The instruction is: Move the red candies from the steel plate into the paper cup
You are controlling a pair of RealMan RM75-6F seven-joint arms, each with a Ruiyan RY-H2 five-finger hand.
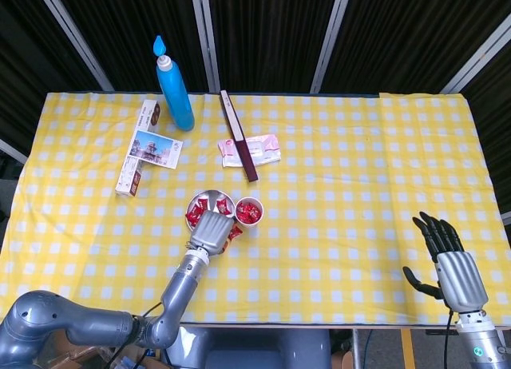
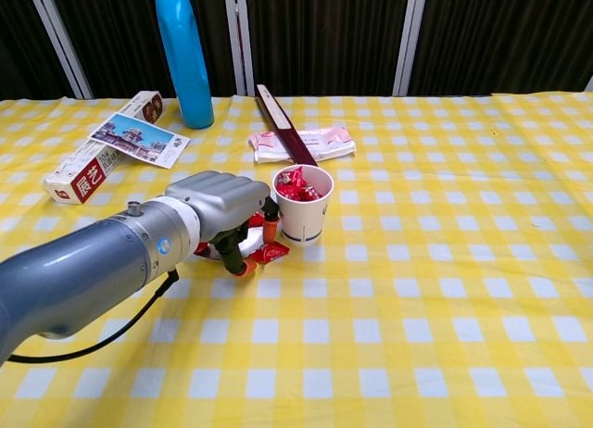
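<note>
Chest view: left hand (image 2: pixel 218 204) hiding steel plate (image 1: pixel 203 198)

The left arm reaches forward from the near left, its left hand (image 2: pixel 215 208) low, knuckles up, fingers (image 2: pixel 243 262) curled downward. Whether they grip anything is hidden. The right hand (image 1: pixel 448 265) hovers at the near right, palm down, its dark fingers (image 1: pixel 431 228) spread and empty.

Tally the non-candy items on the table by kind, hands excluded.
Blue bottle: 1
Paper cup: 1
Steel plate: 1
Long box: 1
Postcard: 1
Dark red stick: 1
Pink packet: 1
Total: 7
</note>
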